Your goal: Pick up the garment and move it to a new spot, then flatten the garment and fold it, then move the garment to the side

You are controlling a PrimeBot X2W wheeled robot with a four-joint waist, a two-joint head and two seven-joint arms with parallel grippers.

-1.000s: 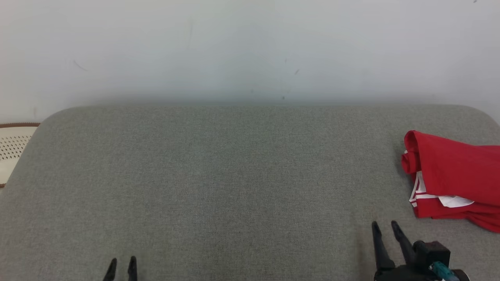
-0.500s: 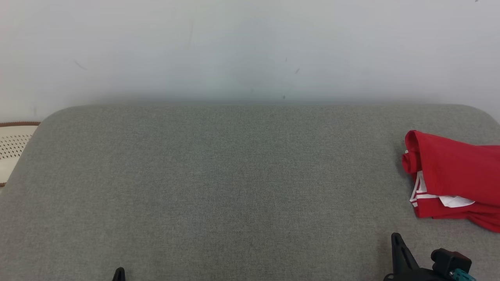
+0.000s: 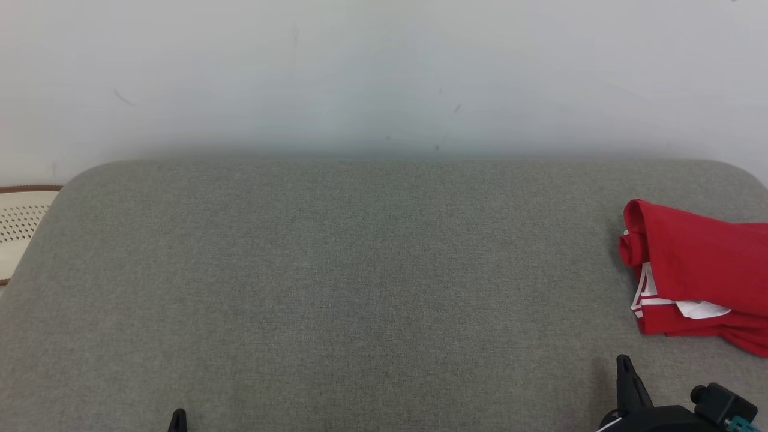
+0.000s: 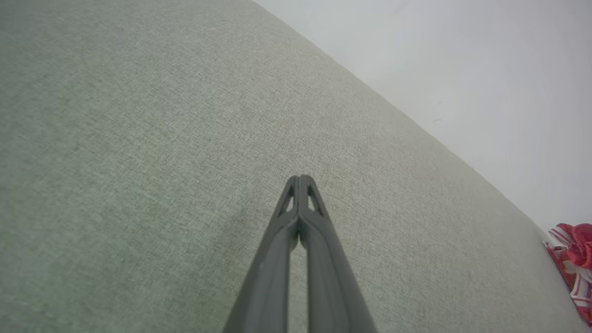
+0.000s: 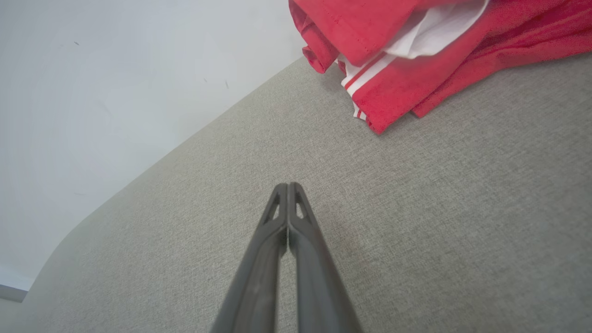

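The garment (image 3: 699,270) is red with white stripes and lies bunched at the right end of the grey cushioned surface (image 3: 360,270). My right gripper (image 3: 624,362) sits low at the bottom right, short of the garment and shut on nothing. In the right wrist view its tips (image 5: 287,187) meet over bare fabric, with the garment (image 5: 416,51) ahead to the upper right. My left gripper (image 3: 178,415) peeks in at the bottom left, far from the garment. Its fingers (image 4: 299,179) are pressed together in the left wrist view, and the garment (image 4: 573,263) shows at the far right edge.
A pale wall (image 3: 384,72) runs behind the surface. A cream perforated object with a brown rim (image 3: 21,222) sits off the surface's left end. The surface's rounded corners show at the back left and back right.
Both grippers have gone from open to shut and have drawn back toward the bottom of the head view. The garment has not moved.
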